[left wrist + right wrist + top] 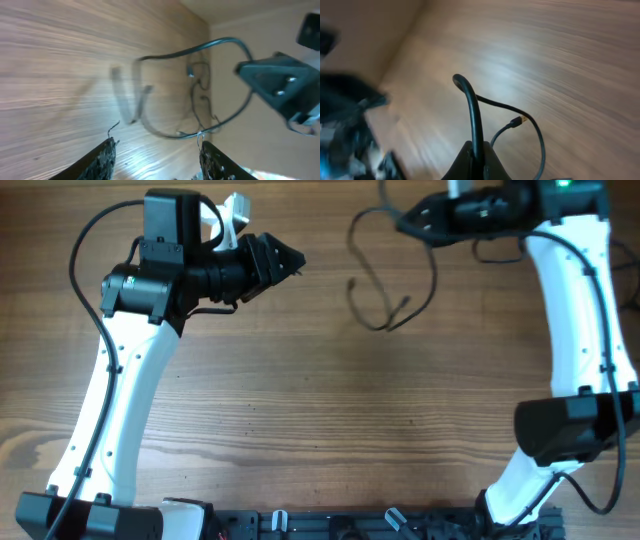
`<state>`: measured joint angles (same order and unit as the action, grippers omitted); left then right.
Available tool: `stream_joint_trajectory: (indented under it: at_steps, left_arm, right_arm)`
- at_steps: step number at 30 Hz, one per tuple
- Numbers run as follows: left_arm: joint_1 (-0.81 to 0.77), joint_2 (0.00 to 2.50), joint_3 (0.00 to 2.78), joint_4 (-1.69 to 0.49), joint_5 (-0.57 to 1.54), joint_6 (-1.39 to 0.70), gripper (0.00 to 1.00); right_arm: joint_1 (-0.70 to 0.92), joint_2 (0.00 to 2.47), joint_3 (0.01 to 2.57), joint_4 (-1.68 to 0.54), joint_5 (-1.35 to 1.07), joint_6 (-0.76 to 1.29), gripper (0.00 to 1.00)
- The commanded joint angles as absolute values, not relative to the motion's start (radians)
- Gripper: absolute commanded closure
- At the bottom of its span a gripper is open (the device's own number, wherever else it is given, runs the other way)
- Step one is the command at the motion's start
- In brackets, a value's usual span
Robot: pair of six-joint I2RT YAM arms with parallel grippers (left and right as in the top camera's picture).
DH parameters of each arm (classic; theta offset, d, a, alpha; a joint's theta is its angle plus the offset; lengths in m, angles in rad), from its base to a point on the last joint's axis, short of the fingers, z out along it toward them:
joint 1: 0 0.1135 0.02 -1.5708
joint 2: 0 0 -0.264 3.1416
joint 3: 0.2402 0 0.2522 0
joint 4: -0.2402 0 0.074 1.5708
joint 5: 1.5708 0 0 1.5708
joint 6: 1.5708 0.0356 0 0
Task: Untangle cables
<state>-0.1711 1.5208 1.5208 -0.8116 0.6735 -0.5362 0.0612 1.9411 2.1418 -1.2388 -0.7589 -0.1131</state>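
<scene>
Thin black cables (385,328) hang in loose loops above the wooden table at the far middle, running up to my right gripper (405,222). In the right wrist view that gripper (477,152) is shut on one black cable (476,115), which arches up out of the jaws. A second strand with a small gold plug end (518,121) curls beside it. My left gripper (295,260) hovers left of the loops, pointing at them. Seen from the left wrist, this gripper (157,145) is open with nothing between its fingers, and the cables (175,52) hang blurred ahead.
The table's far edge (210,25) runs close behind the loops. The right arm's white links (575,310) stand along the right side, the left arm's (120,400) along the left. A black rail (330,525) with fittings lines the near edge.
</scene>
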Motion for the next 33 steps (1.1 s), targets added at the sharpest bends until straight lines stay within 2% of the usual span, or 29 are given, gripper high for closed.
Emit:
stream_joint_trajectory:
  at_steps: [1, 9, 12, 18, 23, 24, 25, 26, 31, 32, 33]
  left_arm:
    - [-0.173, 1.522, 1.518, -0.842, 0.533, -0.528, 0.44]
    - [-0.173, 1.522, 1.518, -0.847, 0.502, -0.528, 0.43]
    - [-0.173, 1.522, 1.518, -0.847, 0.502, -0.528, 0.43]
    - [-0.173, 1.522, 1.518, -0.846, 0.502, -0.528, 0.43]
    - [-0.173, 1.522, 1.518, -0.847, 0.480, -0.528, 0.43]
    - [-0.173, 1.522, 1.518, -0.847, 0.477, -0.528, 0.43]
    - [-0.173, 1.522, 1.518, -0.847, 0.477, -0.528, 0.43]
    - [-0.173, 1.522, 1.518, -0.847, 0.477, -0.528, 0.43]
    - [-0.173, 1.522, 1.518, -0.846, 0.476, -0.528, 0.41]
    - [-0.173, 1.522, 1.518, -0.846, 0.476, -0.528, 0.38]
    - [-0.173, 1.522, 1.518, -0.846, 0.471, -0.528, 0.30]
  right_arm:
    - [-0.088, 1.953, 2.152, -1.230, -0.601, 0.106, 0.96]
    - [-0.502, 1.953, 2.152, -1.217, -0.583, 0.254, 0.96]
    - [-0.614, 1.953, 2.152, -1.190, -0.435, 0.359, 0.96]
    - [-0.653, 1.965, 2.152, -1.115, -0.062, 0.527, 0.96]
    - [-0.651, 2.023, 2.152, -1.033, -0.033, 0.553, 0.94]
    - [-0.651, 2.032, 2.152, -1.031, -0.033, 0.553, 0.82]
    - [-0.651, 2.041, 2.152, -1.029, -0.036, 0.552, 0.50]
    - [-0.649, 2.057, 2.152, -1.037, -0.065, 0.535, 0.02]
    - [-0.641, 2.059, 2.152, -1.094, -0.231, 0.469, 0.00]
    - [-0.636, 2.047, 2.152, -1.105, -0.261, 0.455, 0.00]
    - [-0.629, 2.030, 2.152, -1.118, -0.271, 0.443, 0.00]
